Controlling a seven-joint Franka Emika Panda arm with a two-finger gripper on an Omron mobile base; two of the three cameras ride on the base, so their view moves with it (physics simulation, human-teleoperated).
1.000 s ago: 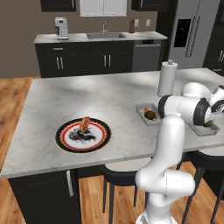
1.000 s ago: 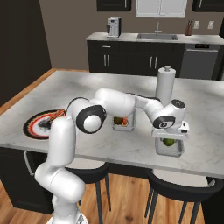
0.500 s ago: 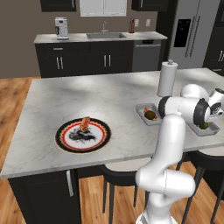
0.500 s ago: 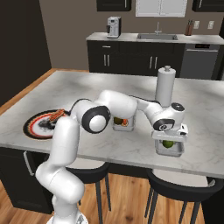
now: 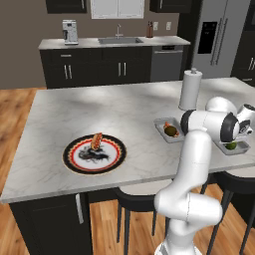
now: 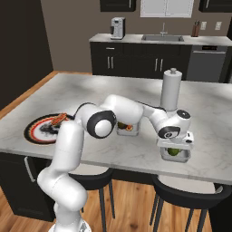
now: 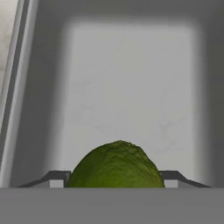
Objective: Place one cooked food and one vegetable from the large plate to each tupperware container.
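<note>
The large plate point(image 5: 69, 149) point(image 6: 32, 132) lies at the counter's left with a brown-orange cooked food point(image 5: 97, 141) on it. One tupperware container point(image 5: 163, 131) point(image 6: 128, 131) holds a dark green vegetable point(image 5: 171, 131) and an orange piece. My gripper point(image 6: 174, 147) point(image 7: 114, 179) reaches down into the other tupperware container point(image 5: 241, 147) point(image 6: 176, 157) point(image 7: 131, 78). It is shut on a bumpy green vegetable point(image 7: 116, 166) point(image 5: 230, 146), with a fingertip pressed on each side. The vegetable sits low over the grey tray floor.
A white paper-towel roll point(image 5: 191, 89) point(image 6: 171, 89) stands upright just behind the two trays. Dark stools point(image 6: 181, 192) sit under the counter's near edge. The second tray lies close to that edge.
The hand has barely shifted over the right-hand tray and still grips the green vegetable. Nothing else has moved.
</note>
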